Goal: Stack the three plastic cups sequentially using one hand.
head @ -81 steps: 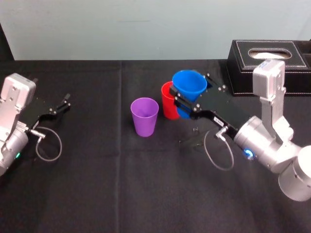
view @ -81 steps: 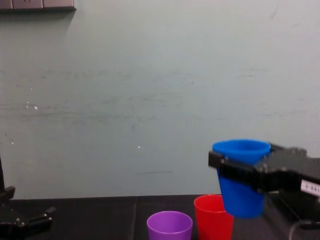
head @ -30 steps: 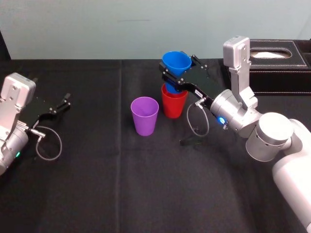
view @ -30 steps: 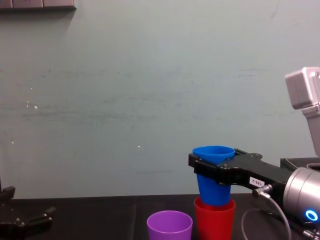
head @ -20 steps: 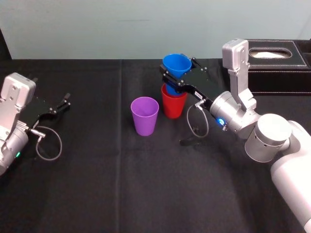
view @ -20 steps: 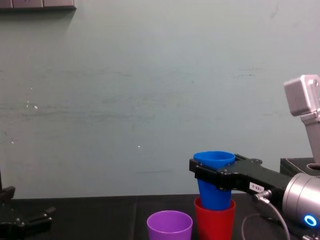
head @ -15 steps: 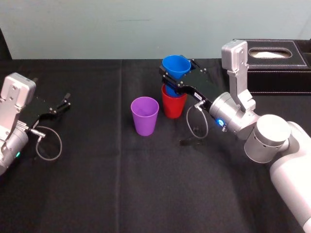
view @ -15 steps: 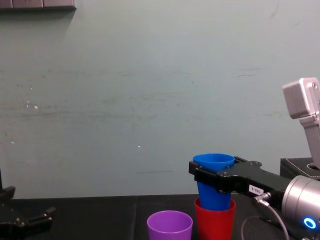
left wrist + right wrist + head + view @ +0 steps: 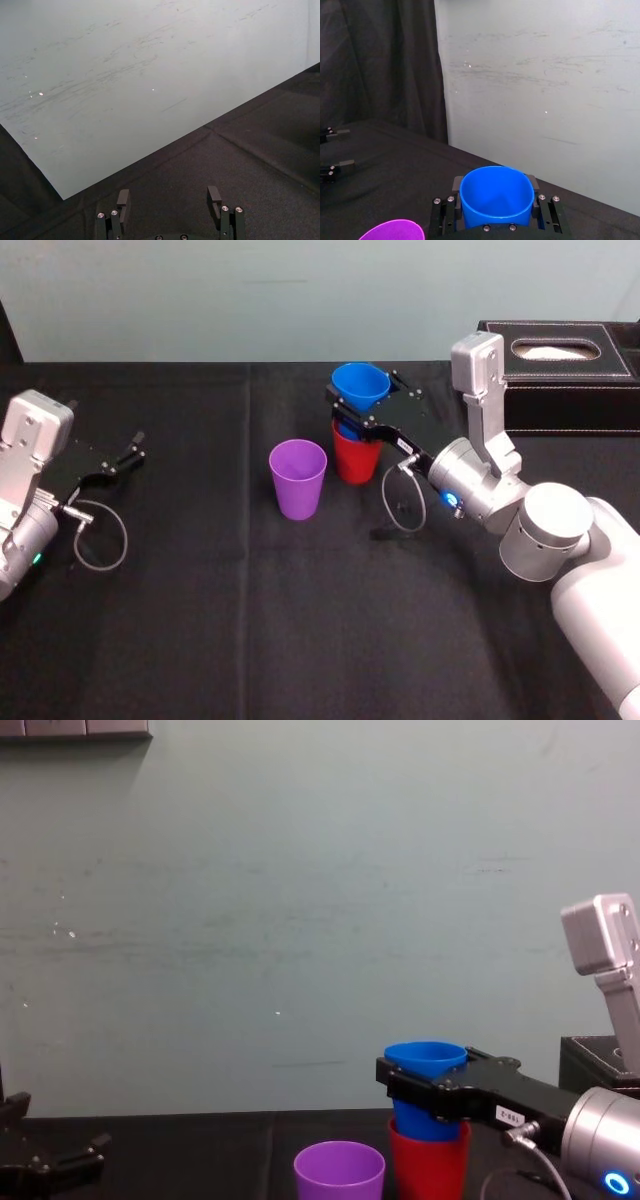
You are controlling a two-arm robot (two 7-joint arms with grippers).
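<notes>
My right gripper (image 9: 366, 400) is shut on the blue cup (image 9: 360, 386), with a finger on each side just below the rim. The blue cup (image 9: 426, 1119) is upright, and its lower part sits inside the red cup (image 9: 430, 1166). The red cup (image 9: 355, 461) stands on the black table. The purple cup (image 9: 298, 478) stands alone a little to its left. In the right wrist view the blue cup (image 9: 495, 195) sits between the black fingers (image 9: 457, 201), with the purple cup's rim (image 9: 392, 231) below. My left gripper (image 9: 125, 455) rests open at the far left.
A black box with white stitching (image 9: 560, 355) stands at the table's back right, behind my right arm. A loose cable loop (image 9: 398, 502) hangs under the right wrist. The left gripper (image 9: 170, 200) faces bare black cloth and a pale wall.
My right gripper has come down a little with the blue cup, which now sits deeper in the red cup. The purple cup and the left arm have not moved.
</notes>
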